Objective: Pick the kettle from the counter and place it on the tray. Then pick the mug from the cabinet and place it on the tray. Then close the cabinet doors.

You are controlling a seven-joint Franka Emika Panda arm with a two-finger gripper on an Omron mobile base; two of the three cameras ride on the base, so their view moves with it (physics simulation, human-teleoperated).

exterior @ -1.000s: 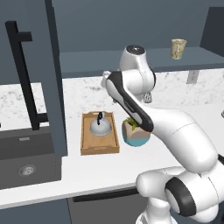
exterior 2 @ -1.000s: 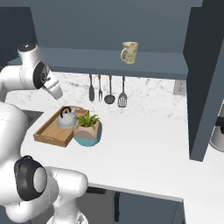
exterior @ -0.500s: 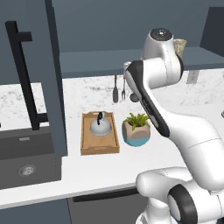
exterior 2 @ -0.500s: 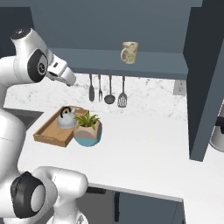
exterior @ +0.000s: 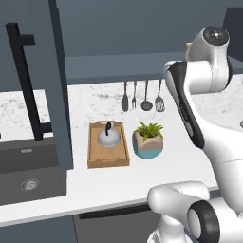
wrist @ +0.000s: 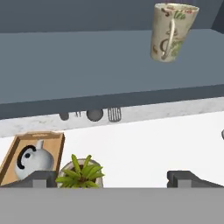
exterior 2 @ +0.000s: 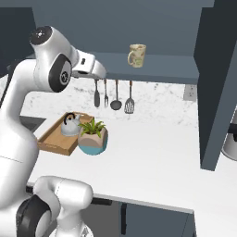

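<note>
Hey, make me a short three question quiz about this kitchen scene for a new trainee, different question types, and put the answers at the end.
1. True or false: the kettle sits on the tray.
2. Where is the mug?
A. On the cabinet shelf
B. On the tray
C. In the claw
3. Fill in: right beside the tray stands a potted ____.

Key:
1. True; the kettle rests inside the wooden tray on the counter.
2. A; the mug stands on the shelf, and the claw is open and holds nothing.
3. Plant.
</note>
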